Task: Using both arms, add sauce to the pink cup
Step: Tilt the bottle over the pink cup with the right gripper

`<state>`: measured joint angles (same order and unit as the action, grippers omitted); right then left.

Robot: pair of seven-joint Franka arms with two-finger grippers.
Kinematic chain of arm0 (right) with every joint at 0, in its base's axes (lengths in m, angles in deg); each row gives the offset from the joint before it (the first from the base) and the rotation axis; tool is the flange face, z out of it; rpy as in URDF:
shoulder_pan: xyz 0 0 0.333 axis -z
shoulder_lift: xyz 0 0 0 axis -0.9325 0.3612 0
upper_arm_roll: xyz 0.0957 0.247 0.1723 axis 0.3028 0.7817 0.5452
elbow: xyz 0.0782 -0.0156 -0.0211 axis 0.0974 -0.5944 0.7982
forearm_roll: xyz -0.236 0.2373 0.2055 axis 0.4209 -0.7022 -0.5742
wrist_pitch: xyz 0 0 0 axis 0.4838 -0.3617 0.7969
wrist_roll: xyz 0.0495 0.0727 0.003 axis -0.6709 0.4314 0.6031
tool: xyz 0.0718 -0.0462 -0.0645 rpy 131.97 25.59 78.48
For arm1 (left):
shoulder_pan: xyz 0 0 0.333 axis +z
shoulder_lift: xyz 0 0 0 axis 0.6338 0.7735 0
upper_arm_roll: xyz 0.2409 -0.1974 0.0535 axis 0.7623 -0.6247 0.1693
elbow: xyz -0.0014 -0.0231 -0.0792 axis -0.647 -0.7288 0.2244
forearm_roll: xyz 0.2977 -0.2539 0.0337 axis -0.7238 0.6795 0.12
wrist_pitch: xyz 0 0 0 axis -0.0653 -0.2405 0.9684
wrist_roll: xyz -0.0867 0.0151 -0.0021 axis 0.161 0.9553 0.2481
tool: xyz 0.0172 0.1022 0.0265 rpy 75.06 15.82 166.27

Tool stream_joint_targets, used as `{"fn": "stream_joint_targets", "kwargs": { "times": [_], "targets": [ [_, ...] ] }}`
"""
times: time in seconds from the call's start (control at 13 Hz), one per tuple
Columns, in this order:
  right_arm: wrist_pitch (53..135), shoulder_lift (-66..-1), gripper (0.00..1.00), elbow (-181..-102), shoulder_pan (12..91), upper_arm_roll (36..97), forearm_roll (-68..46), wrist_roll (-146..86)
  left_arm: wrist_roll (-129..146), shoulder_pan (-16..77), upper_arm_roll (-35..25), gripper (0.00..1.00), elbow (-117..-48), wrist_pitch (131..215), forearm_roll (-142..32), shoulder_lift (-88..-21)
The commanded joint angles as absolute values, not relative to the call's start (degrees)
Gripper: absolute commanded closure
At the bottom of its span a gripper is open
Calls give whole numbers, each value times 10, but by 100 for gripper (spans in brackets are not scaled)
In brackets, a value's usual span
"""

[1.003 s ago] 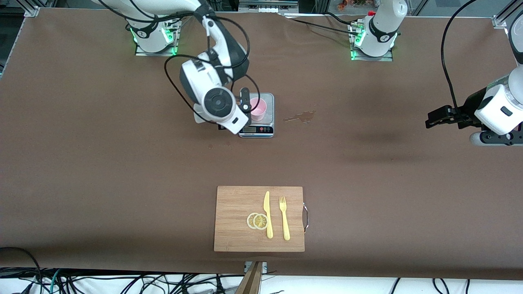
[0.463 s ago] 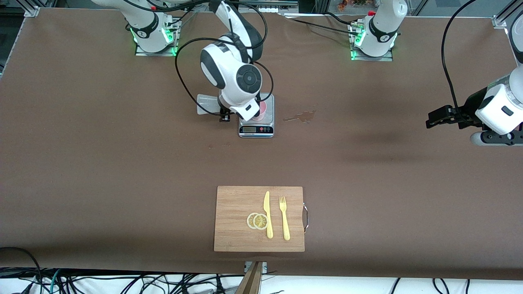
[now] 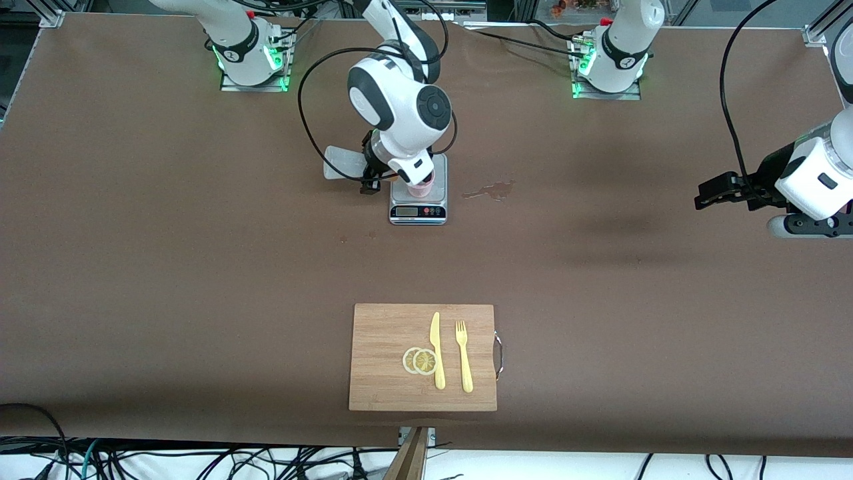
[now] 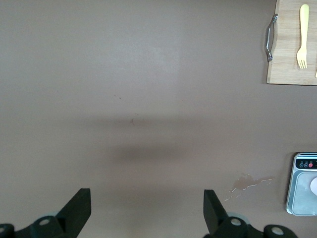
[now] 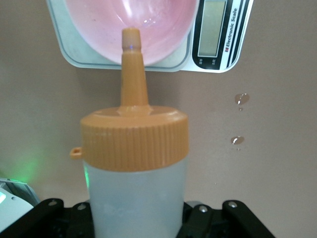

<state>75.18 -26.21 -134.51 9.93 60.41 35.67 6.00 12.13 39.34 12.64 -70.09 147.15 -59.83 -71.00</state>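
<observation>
In the right wrist view the sauce bottle [image 5: 134, 193], translucent whitish with an orange nozzle cap [image 5: 133, 141], is clamped in my right gripper [image 5: 134, 220], which is shut on it. Its nozzle tip [image 5: 131, 39] points into the pink cup [image 5: 99, 22], which stands on the steel scale [image 5: 218, 37]. In the front view the bottle [image 3: 338, 163] lies tilted beside the right wrist, which covers most of the pink cup [image 3: 422, 189]. My left gripper [image 3: 708, 193] waits open in the air over the left arm's end of the table, its fingers [image 4: 79, 210] wide apart with nothing between them.
A wet spill [image 3: 492, 191] lies on the brown table beside the scale [image 3: 418, 211], toward the left arm's end. Droplets [image 5: 240, 98] mark the table by the scale. A wooden cutting board [image 3: 380, 360] with a yellow knife, fork [image 3: 464, 357] and lemon slices sits nearer the front camera.
The right arm has swung over the scale and turned its wrist, tipping the bottle so the nozzle points into the pink cup; the wrist now hides most of the cup. The left arm has stayed still.
</observation>
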Motion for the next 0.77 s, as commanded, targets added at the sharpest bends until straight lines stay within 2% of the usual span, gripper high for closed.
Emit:
{"fn": "stream_joint_targets", "kwargs": {
  "times": [0.0, 0.69],
  "targets": [
    [760, -261, 89, -1355, 81, 601, 376, 29, 135, 397, 123, 0, -682, 1459, -610, -701],
    [762, -285, 88, -1358, 91, 589, 337, 38, 135, 397, 123, 0, -682, 1459, -610, -701]
  ]
}}
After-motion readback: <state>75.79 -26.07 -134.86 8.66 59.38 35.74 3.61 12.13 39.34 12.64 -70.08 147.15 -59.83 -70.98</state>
